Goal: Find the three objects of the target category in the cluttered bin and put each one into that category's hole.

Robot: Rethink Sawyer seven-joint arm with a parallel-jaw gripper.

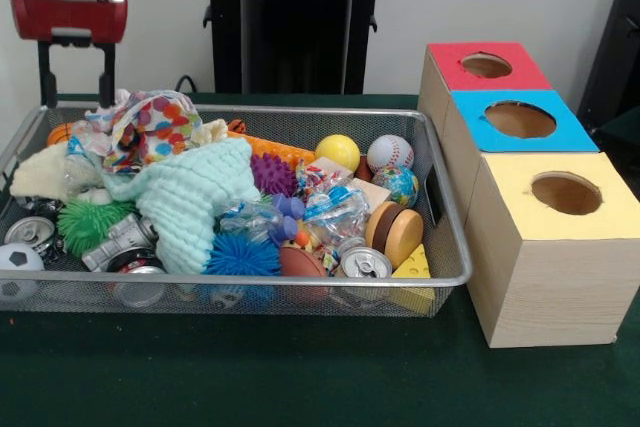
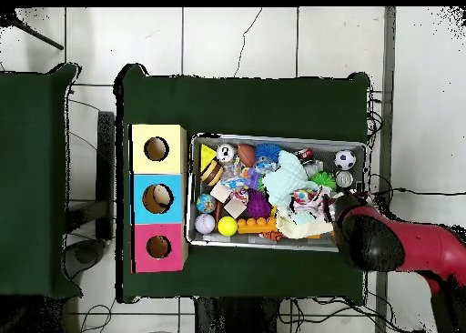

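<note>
Gripper (image 1: 76,72) hangs w/ fingers spread, holding nothing, above far corner of bin (image 1: 440,277). No duck or other target toys visible; prob buried under mint cloth (image 1: 195,202) & clutter. Red-topped box hole (image 1: 486,65) well apart, past bin's other end. Duck likely light, squashy, slippery: pinch across body, not beak

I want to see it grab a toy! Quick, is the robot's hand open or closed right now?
Robot's hand: open and holding nothing, its two black fingers apart above the far corner of the silver wire mesh bin.
</note>
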